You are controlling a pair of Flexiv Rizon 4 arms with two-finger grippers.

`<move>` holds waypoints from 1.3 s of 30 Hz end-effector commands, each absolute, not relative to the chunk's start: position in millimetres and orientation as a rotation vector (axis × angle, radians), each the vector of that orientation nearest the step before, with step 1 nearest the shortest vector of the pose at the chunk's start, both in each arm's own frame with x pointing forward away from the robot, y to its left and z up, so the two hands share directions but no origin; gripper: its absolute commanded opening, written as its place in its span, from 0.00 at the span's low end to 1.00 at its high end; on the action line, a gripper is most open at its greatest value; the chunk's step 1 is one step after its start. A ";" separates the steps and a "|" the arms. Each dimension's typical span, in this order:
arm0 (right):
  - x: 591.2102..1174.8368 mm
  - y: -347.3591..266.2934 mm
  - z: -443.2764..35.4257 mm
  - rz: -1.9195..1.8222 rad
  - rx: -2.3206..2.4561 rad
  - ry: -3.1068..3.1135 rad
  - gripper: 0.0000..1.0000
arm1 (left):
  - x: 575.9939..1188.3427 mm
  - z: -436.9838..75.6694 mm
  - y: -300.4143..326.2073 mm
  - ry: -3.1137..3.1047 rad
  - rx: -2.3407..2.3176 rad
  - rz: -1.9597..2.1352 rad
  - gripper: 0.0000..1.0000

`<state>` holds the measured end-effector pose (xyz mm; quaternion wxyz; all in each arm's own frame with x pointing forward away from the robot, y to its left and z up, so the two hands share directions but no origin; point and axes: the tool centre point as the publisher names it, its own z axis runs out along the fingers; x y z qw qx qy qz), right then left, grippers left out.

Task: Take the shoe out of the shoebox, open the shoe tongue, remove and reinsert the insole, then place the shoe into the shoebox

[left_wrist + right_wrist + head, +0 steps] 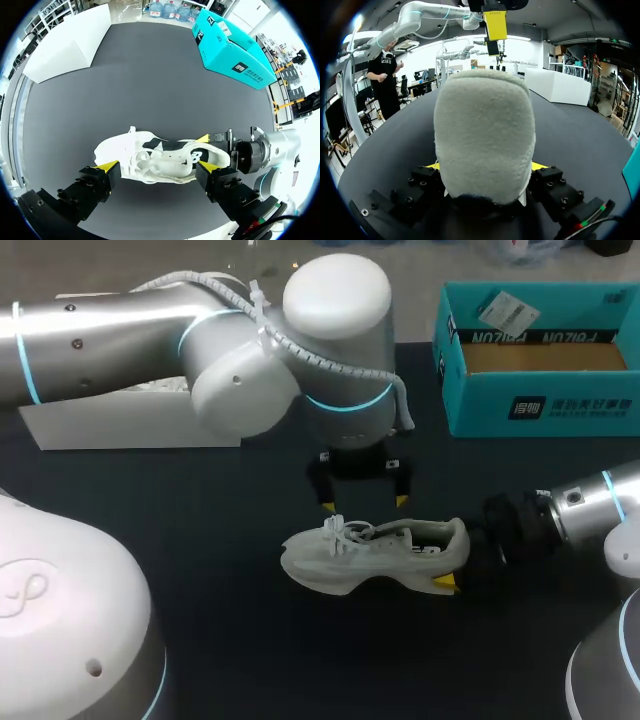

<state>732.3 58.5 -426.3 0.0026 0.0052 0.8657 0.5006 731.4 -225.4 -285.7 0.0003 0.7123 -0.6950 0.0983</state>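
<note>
- My right jaws are clenched on the heel of the shoe (375, 552), which lies low at the middle of the worktop (230, 620), long axis left to right, toe pointing left.
- My left jaws hang released directly above the laces, so that arm is nearer the tongue.
- The shoebox (540, 400) sits open, far right.

1. The heel of the shoe (485, 135) covers most of the right hand (486, 166) — only yellow slivers peek out beside it.
2. The shoebox (540, 405) is cut off by the head view's edge.
</note>
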 end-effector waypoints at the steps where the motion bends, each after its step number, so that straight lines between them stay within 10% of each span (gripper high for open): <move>1: 733.3 61.7 -429.1 1.565 0.019 2.715 0.00 | 730.6 -286.1 -222.8 -2.175 2.226 0.328 1.00; 39: 733.3 61.7 -429.1 1.565 0.019 2.715 0.00 | 735.2 -367.7 -265.9 -2.561 2.074 0.002 1.00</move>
